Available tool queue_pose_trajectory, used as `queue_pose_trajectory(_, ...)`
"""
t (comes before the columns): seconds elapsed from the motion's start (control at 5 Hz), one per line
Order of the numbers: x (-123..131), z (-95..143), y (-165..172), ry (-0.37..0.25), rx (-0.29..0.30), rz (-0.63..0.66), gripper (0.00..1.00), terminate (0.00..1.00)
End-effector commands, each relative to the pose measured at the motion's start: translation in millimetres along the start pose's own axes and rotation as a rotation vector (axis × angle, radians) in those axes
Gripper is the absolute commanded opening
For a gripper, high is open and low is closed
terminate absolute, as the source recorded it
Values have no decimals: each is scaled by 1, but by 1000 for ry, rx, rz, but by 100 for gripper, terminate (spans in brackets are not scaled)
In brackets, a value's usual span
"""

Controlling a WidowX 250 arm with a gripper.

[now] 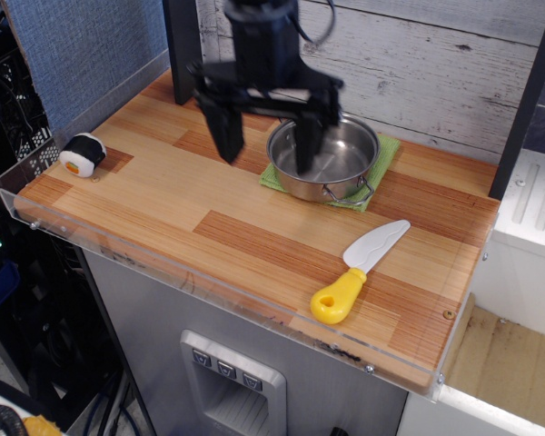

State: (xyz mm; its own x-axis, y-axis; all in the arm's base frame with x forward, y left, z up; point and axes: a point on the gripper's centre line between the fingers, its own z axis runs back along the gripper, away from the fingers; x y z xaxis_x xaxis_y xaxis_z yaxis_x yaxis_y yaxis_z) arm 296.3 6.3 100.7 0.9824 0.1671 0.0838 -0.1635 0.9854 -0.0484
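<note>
Hanging over the back part of the table [163,213], the end effector [266,161] has its fingers spread wide and grips nothing. One finger dips over the near-left rim of the steel pot [343,153], the other stands just left of it. The pot sits on a green cloth [387,151]. A yellow-handled toy knife [359,270] lies toward the front right corner. A toy sushi roll [82,154] sits at the left edge, well apart.
</note>
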Motion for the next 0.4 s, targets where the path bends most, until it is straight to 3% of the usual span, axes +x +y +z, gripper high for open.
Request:
queue_pose_trajectory(0.0,-16,-35,-18,-23,-16,-249,100,0)
queue_pose_trajectory(0.2,-24,-51,-31,-23,-25,-320,100,0)
